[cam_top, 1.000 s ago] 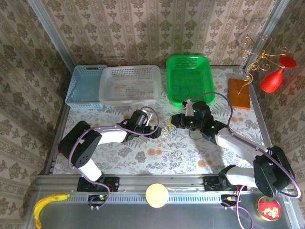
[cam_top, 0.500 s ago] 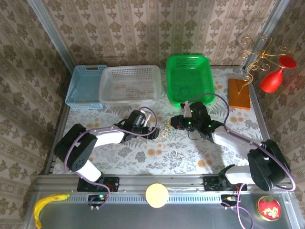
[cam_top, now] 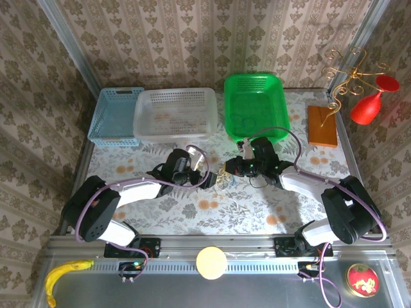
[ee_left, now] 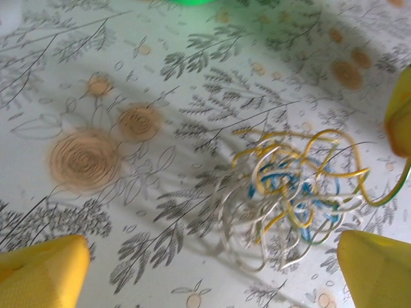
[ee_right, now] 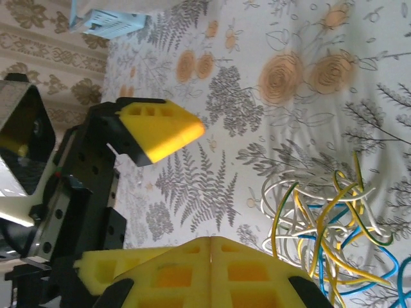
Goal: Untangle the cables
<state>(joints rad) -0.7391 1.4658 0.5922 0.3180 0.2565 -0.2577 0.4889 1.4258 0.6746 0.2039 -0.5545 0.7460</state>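
Small tangled clump of thin white, yellow and blue cables [cam_top: 224, 178]: lying mid-desk on the floral-patterned desk [cam_top: 192, 215], between both arms.
Left gripper [cam_top: 209, 179]: fingers spread wide, clump just ahead.
Right gripper [cam_top: 231, 168]: fingers pressed together, just beside clump.

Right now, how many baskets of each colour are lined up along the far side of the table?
Blue basket: 1
White basket: 1
Green basket: 1
Total: 3
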